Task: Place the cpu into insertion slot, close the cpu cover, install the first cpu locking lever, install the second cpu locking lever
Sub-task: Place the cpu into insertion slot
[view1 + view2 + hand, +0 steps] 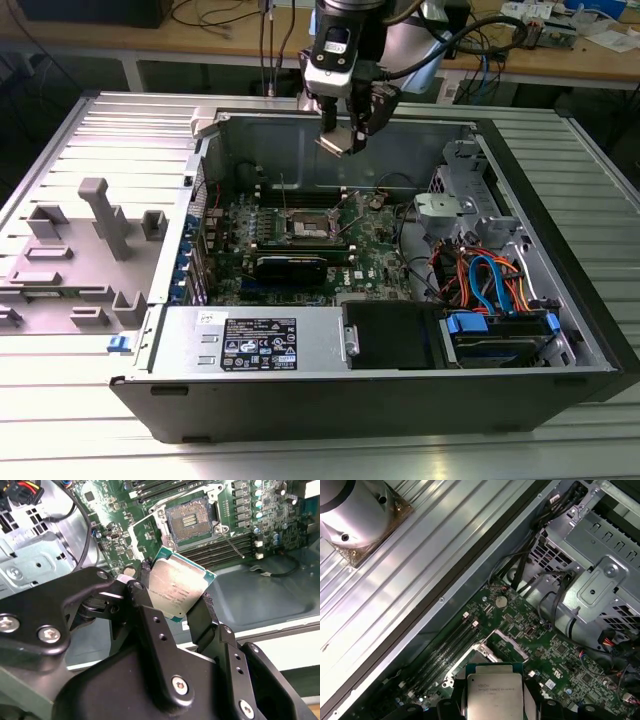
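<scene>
My gripper [345, 133] is shut on the cpu [338, 142], a small silver-topped square chip with a green edge. It hangs high over the open computer case, above the back wall. In the second wrist view the black fingers [143, 587] clamp the cpu [177, 587] by two opposite edges, and it sits tilted. The insertion slot [192, 519] lies well below on the green motherboard, its dark pin field bare. The cpu cover [510, 643] stands raised beside the insertion slot [309, 224]. A thin locking lever [233, 544] sticks out, unlatched.
Black memory slots [220, 547] run beside the socket. A short black module lies in front of it. A metal drive cage [455, 190] with coloured cables [490, 280] fills the exterior view's right side of the case. A grey fixture [100, 215] stands outside on the left.
</scene>
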`<state>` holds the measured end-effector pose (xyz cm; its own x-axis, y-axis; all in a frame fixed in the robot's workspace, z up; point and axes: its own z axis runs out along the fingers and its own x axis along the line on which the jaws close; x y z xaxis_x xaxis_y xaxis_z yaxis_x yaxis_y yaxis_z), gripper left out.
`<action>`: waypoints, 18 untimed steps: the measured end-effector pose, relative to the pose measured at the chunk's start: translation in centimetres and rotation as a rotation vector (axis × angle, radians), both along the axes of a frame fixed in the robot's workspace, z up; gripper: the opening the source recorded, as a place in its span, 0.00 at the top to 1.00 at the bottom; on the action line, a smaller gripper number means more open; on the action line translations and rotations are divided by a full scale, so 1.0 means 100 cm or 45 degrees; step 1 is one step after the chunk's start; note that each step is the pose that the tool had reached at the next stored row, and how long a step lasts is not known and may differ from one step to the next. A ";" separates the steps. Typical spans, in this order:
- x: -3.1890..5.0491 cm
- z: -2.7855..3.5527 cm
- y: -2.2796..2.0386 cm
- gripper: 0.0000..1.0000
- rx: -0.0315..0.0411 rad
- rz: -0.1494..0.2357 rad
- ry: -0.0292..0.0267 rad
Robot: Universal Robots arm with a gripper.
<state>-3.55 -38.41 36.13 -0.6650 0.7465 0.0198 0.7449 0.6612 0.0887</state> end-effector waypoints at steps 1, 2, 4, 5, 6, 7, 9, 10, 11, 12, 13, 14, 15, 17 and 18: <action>-0.0008 -0.0001 0.0000 0.46 0.0002 -0.003 -0.0001; -0.0020 -0.0003 0.0000 0.46 0.0005 -0.006 -0.0003; -0.0043 -0.0004 0.0001 0.46 0.0012 -0.010 -0.0003; -0.0043 -0.0004 0.0001 0.46 0.0011 -0.010 -0.0003; -0.0043 -0.0003 0.0000 0.46 0.0010 -0.010 -0.0002; -0.0043 -0.0003 0.0000 0.46 0.0009 -0.011 -0.0002; -0.0043 -0.0003 0.0000 0.46 0.0010 -0.012 -0.0002; -0.0043 -0.0003 0.0000 0.46 0.0009 -0.012 -0.0002; -0.0043 -0.0003 0.0000 0.46 0.0010 -0.012 -0.0002; -0.0043 -0.0003 0.0000 0.46 0.0010 -0.012 -0.0002; -0.0043 -0.0003 0.0000 0.46 0.0009 -0.013 -0.0002; -0.0043 -0.0003 0.0000 0.46 0.0010 -0.013 -0.0002; -0.0043 -0.0003 0.0000 0.46 0.0010 -0.013 -0.0002; -0.0043 -0.0003 0.0000 0.46 0.0010 -0.013 -0.0002; -0.0043 -0.0003 0.0000 0.46 0.0010 -0.014 -0.0002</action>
<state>-3.98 -38.41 36.10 -0.6570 0.7536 0.0202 0.7519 0.6532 0.0893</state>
